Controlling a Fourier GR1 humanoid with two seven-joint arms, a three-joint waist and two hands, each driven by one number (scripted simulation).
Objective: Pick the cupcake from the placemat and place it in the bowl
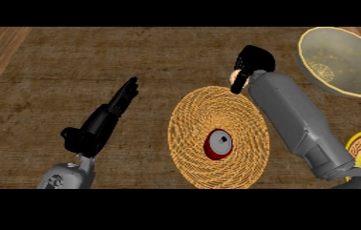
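Head view: a woven round placemat [218, 137] lies on the wooden counter [84, 67], and a small red object with a grey top [218, 144] sits on it, a little below its middle. The right hand [248, 67] is just past the mat's far edge, with its fingers curled round something pinkish [235, 76] that peeks out at their left side. By its place and colour this is probably the cupcake, lifted clear of the mat, though most of it is hidden. The bowl [331, 62] stands at the upper right, near the hand but apart from it, so the carry looks about half done. The hand still needs to travel right and settle over the bowl's rim.

The right forearm slants up from the lower right, crossing the mat's right edge, with the wrist bent so the hand points down over its load. The left hand [106, 119] rests at the left, well apart from everything, with its fingers straight and together, holding nothing.
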